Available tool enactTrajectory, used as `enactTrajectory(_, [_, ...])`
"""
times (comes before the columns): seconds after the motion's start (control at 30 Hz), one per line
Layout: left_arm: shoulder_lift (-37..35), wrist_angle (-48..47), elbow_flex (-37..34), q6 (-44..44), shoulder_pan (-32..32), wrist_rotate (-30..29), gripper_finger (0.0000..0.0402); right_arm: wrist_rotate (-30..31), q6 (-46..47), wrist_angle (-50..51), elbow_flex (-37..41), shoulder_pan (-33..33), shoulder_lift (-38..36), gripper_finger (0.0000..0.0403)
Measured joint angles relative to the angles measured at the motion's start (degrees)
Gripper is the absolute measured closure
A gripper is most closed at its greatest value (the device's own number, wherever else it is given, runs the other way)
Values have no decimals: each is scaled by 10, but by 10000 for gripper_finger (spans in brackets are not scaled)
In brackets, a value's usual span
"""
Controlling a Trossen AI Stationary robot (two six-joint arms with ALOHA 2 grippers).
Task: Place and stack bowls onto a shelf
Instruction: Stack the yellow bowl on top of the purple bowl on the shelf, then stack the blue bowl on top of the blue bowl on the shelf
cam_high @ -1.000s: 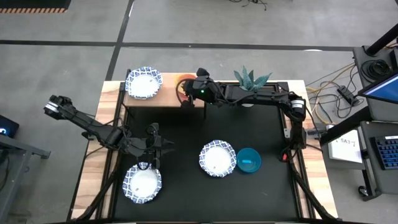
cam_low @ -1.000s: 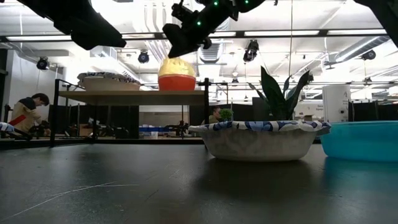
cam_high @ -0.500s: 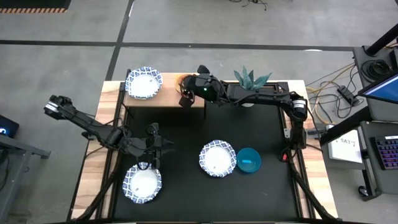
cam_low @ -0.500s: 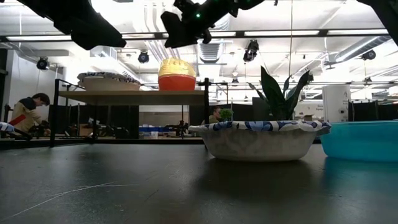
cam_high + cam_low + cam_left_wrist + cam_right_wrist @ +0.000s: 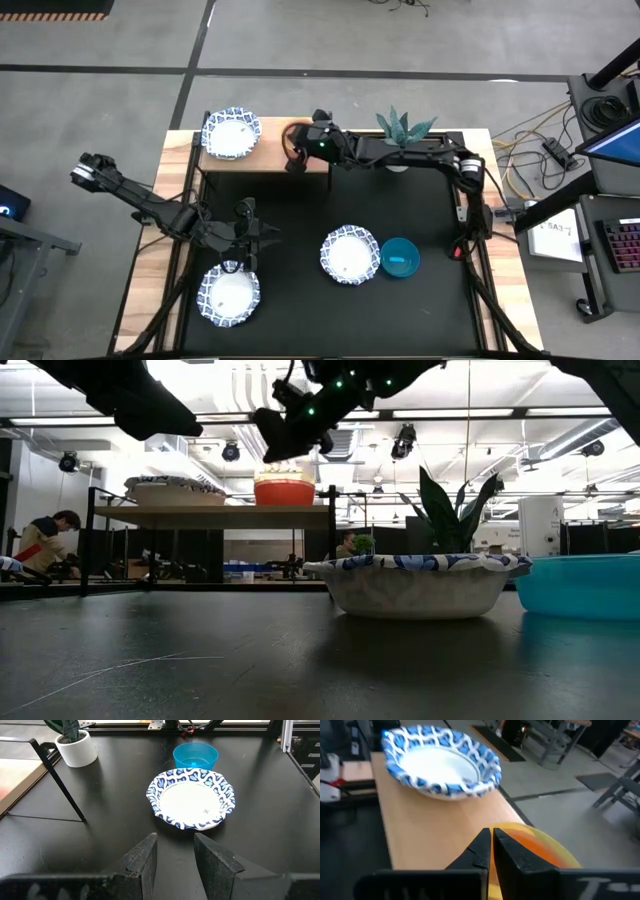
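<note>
Bowls first: your red and yellow pair (image 5: 284, 488) sits nested on the right end of the shelf (image 5: 210, 512), with one patterned bowl (image 5: 231, 133) at the left end. Half a second ago the yellow bowl stood tall and domed above the red one in the low view; now only a thin pale band shows over the red rim, so it has been pushed down and seated. That stack reads as finished.

Your right hand (image 5: 491, 851) is directly over that pair, fingers pressed nearly together, gripping nothing visible. It has dropped closer to the bowls than a moment ago. Judged from this, the press is over and the next move is a straight lift clear. Watch the sideways drift: the stack is near the shelf's end and could be nudged off.

Still on the desk mat (image 5: 420, 210): a patterned bowl (image 5: 191, 799) at the centre, a teal bowl (image 5: 195, 755) touching its right side, and another patterned bowl (image 5: 229, 294) at the front left. No purple bowl or fourth patterned bowl shows in any view. The task is well short of complete.

Your left hand (image 5: 174, 857) hangs just behind the front-left bowl and has not shifted over the last second. Its fingers stand a narrow gap apart, empty, pointing toward the centre bowl.

The potted plant (image 5: 403, 128) stands just right of the shelf, under your right arm; keep clear on withdrawal.
</note>
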State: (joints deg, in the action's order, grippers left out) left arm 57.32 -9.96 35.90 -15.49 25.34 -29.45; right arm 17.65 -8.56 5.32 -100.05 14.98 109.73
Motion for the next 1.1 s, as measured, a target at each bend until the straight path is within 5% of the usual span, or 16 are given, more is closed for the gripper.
enactTrajectory(0.37, [0, -3, 0, 0, 0, 0, 290, -1, -15, 17, 0, -10, -39, 394])
enactTrajectory(0.7, [0, -2, 0, -12, 0, 0, 290, -85, -31, 146, 11, -55, -95, 394])
enactTrajectory(1.1, [0, 5, 0, -21, 0, 0, 290, -87, 2, 123, 227, -134, -233, 394])
